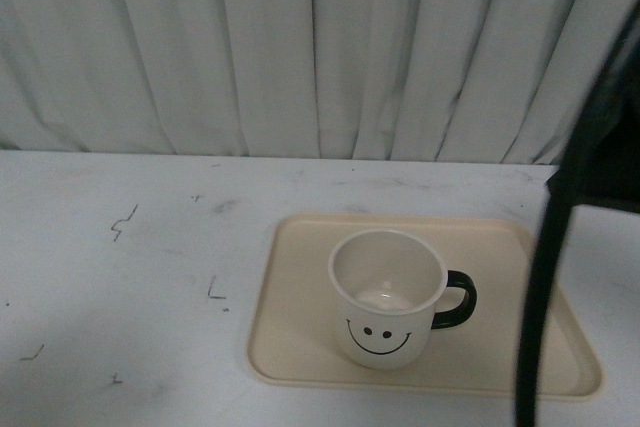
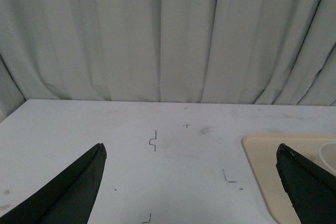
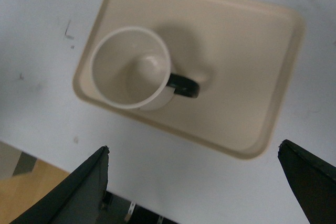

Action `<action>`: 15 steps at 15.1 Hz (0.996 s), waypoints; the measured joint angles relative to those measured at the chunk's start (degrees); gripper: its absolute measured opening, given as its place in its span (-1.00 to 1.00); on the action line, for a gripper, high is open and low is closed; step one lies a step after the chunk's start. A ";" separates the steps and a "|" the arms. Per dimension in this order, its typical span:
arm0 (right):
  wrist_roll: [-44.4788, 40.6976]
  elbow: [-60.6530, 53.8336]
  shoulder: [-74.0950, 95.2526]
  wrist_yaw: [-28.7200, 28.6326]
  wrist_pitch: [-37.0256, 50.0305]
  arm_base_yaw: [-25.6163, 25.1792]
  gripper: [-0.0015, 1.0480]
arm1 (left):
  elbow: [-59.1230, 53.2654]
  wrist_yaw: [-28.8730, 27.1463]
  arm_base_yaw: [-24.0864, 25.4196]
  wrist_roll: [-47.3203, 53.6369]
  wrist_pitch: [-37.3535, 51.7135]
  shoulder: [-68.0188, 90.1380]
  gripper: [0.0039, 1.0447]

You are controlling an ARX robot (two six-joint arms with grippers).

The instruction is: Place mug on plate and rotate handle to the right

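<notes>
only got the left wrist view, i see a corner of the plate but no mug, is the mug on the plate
Observer: Yes. In the front view the mug stands upright on the plate, with its smiley face toward the camera.
Operator: which way is the handle pointing
Observer: The handle points to the robot's right, over the plate.
Operator: is the right end effector on it
Observer: No. The right wrist view shows the right end effector open, looking down on the mug and not touching it.
</notes>
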 joint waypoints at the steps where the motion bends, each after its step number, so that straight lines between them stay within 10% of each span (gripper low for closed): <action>1: 0.39 5.16 6.47 0.94 -4.74 3.30 0.87 | 0.00 0.00 0.00 0.02 0.00 0.00 0.88; 15: -3.10 27.52 32.28 8.13 -8.68 4.46 0.87 | 0.00 0.00 0.00 0.02 0.00 0.00 0.88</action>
